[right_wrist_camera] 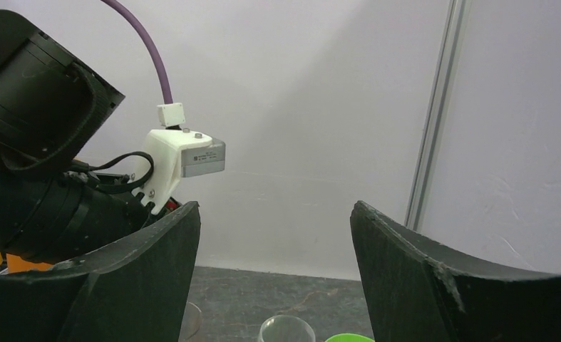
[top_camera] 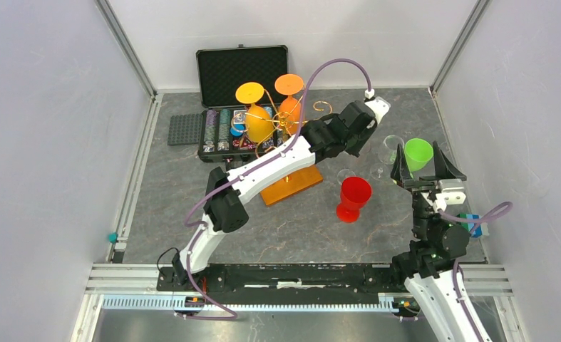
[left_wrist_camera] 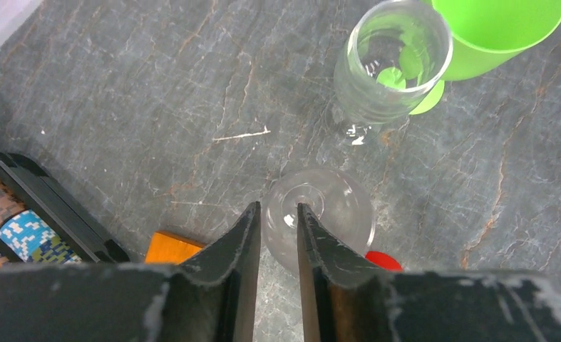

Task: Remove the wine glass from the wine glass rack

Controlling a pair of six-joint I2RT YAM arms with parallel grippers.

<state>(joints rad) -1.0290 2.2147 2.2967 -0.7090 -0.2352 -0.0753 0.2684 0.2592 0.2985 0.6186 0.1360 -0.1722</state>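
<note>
The wine glass rack is golden wire on an orange wooden base. A yellow glass and an orange glass hang from it upside down. My left gripper reaches out to the right of the rack and points down at a slant. In the left wrist view its fingertips stand a narrow gap apart, over the left part of a clear wine glass on the table below. I cannot tell whether they touch it. My right gripper is wide open near the right wall, its fingers holding nothing.
A second clear glass, a green glass and a red glass stand upright on the right. A black case of chips lies open behind the rack, with a grey studded plate to its left. A blue block sits by the right arm.
</note>
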